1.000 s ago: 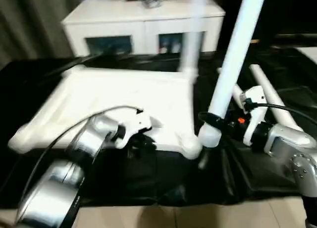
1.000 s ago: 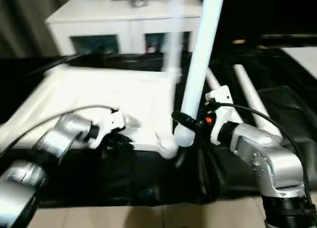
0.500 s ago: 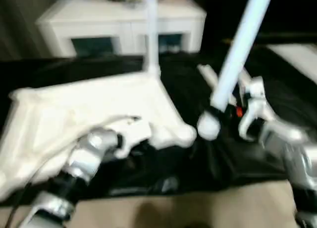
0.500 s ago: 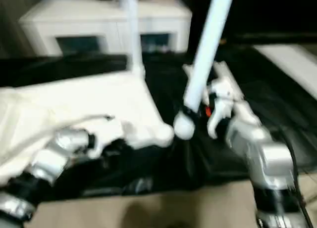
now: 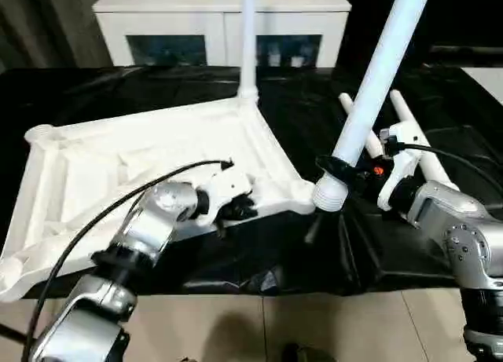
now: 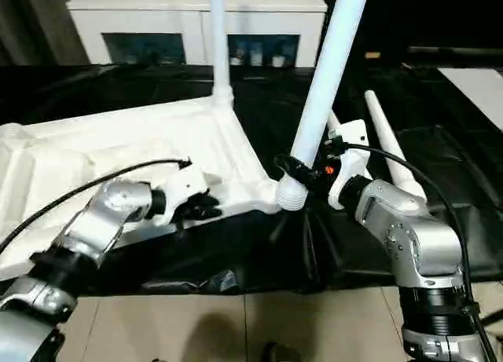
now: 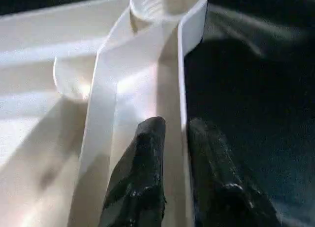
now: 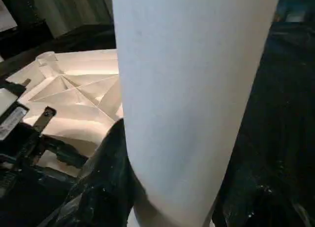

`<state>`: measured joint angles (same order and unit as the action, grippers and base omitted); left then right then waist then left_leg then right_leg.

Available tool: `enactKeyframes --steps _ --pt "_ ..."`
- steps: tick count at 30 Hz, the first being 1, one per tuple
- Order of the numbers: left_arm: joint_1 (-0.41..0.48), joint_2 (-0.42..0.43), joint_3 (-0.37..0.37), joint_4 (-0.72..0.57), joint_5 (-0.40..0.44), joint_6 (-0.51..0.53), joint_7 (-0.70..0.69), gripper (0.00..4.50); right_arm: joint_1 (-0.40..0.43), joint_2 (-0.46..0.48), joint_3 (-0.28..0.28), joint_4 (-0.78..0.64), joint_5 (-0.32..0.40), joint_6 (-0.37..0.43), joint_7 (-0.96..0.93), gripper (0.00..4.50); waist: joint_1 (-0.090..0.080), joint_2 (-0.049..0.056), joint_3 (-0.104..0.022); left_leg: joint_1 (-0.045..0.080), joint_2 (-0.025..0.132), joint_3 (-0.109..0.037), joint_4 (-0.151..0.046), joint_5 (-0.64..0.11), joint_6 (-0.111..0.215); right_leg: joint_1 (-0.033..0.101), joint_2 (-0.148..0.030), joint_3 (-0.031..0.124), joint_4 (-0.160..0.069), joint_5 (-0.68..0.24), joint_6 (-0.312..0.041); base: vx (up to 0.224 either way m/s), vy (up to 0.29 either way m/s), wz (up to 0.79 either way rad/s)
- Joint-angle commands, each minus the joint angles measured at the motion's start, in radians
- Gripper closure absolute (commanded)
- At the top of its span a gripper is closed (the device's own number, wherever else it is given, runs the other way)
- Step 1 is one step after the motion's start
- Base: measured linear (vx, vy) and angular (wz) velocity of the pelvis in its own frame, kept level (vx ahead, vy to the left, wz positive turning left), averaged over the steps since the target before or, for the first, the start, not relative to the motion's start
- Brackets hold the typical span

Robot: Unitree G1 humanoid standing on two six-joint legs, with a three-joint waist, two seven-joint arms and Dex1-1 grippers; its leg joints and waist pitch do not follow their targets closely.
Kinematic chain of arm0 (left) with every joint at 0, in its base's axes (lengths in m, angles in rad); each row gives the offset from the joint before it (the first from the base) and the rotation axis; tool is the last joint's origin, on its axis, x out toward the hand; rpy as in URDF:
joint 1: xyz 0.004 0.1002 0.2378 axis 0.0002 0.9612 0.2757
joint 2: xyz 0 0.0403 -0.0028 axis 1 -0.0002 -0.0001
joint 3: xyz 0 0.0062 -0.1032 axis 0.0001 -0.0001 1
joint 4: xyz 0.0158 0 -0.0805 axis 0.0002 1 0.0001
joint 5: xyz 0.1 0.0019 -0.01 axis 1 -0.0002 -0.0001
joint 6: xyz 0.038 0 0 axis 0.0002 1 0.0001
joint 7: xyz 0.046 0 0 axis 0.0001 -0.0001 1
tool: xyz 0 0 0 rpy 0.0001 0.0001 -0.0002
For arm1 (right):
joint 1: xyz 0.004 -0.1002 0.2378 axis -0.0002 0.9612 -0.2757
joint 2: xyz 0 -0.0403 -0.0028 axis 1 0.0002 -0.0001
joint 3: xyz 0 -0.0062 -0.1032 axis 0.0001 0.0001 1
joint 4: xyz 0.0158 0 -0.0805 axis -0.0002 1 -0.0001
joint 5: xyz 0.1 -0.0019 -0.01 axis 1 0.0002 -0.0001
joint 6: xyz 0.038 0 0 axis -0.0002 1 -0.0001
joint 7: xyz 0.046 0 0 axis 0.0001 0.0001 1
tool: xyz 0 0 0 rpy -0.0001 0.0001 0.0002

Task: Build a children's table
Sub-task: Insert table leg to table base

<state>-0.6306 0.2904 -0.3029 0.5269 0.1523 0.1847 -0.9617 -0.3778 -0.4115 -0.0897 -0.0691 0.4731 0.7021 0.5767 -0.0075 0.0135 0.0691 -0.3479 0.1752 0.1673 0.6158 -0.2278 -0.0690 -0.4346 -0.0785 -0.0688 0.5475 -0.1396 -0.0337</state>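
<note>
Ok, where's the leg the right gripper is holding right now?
In the left eye view, the held leg leans up at right of centre in the right gripper, its thick end just right of the tabletop's near corner socket, not inserted.

- No text, label, brand, number or sign can be read in any of the views.
- The white plastic rectangular tabletop (image 5: 141, 173) and the long white tapered round leg (image 5: 377, 87) carry no print that can be made out.
</note>
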Motion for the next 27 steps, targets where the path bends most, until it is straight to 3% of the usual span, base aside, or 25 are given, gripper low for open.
enactKeyframes --steps 1,8,13,20,24,26,27 --pt "-0.029 -0.011 -0.008 0.038 0.008 -0.018 0.027 3.47 -0.005 -0.008 -0.011 -0.01 0.001 -0.011 0.002 2.66 0.001 -0.005 -0.077 -0.001 0.027 -0.012 -0.084 -0.203 0.077 0.067 -0.05 0.018 -0.083 -0.498 -0.065 0.0 0.0 0.0" --pt "-0.058 -0.045 -0.026 0.133 0.026 -0.063 0.064 3.47 -0.007 -0.005 -0.012 -0.013 0.002 -0.01 -0.002 2.66 0.006 -0.005 -0.079 0.001 0.032 -0.005 -0.084 -0.189 0.087 0.07 -0.048 0.028 -0.064 -0.356 -0.148 0.0 0.0 0.0" --pt "-0.079 -0.053 -0.035 0.184 0.042 -0.072 0.087 3.47 -0.009 -0.008 -0.008 -0.021 0.007 -0.005 0.005 2.66 0.013 -0.007 -0.081 -0.001 0.03 -0.002 -0.08 -0.167 0.092 0.071 -0.051 0.028 -0.065 -0.385 -0.136 0.0 0.0 0.0" --pt "-0.086 -0.047 -0.035 0.199 0.028 -0.076 0.058 4.14 -0.016 -0.011 -0.006 -0.014 0.008 -0.007 0.013 2.66 0.013 -0.01 -0.082 -0.006 0.03 -0.004 -0.079 -0.158 0.092 0.071 -0.052 0.025 -0.067 -0.425 -0.118 0.0 0.0 0.0" --pt "-0.077 -0.028 -0.033 0.184 0.023 -0.1 0.037 4.27 -0.022 -0.012 -0.004 -0.01 0.008 -0.01 0.018 2.66 0.012 -0.01 -0.082 -0.007 0.03 -0.005 -0.08 -0.165 0.092 0.071 -0.052 0.024 -0.068 -0.429 -0.118 0.0 0.0 0.0" --pt "-0.058 -0.022 0.011 0.105 -0.065 -0.042 -0.046 4.3 -0.027 -0.013 -0.008 -0.008 0.011 -0.012 0.021 2.66 0.012 -0.009 -0.082 -0.009 0.03 -0.006 -0.08 -0.162 0.088 0.074 -0.056 0.024 -0.065 -0.434 -0.12 0.0 0.0 0.0" --pt "-0.056 -0.019 0.016 0.094 -0.073 -0.034 -0.057 3.92 -0.027 -0.012 -0.008 -0.007 0.011 -0.012 0.021 2.66 0.01 -0.006 -0.082 -0.013 0.031 -0.008 -0.082 -0.151 0.087 0.077 -0.056 0.023 -0.061 -0.42 -0.125 0.0 0.0 0.0"
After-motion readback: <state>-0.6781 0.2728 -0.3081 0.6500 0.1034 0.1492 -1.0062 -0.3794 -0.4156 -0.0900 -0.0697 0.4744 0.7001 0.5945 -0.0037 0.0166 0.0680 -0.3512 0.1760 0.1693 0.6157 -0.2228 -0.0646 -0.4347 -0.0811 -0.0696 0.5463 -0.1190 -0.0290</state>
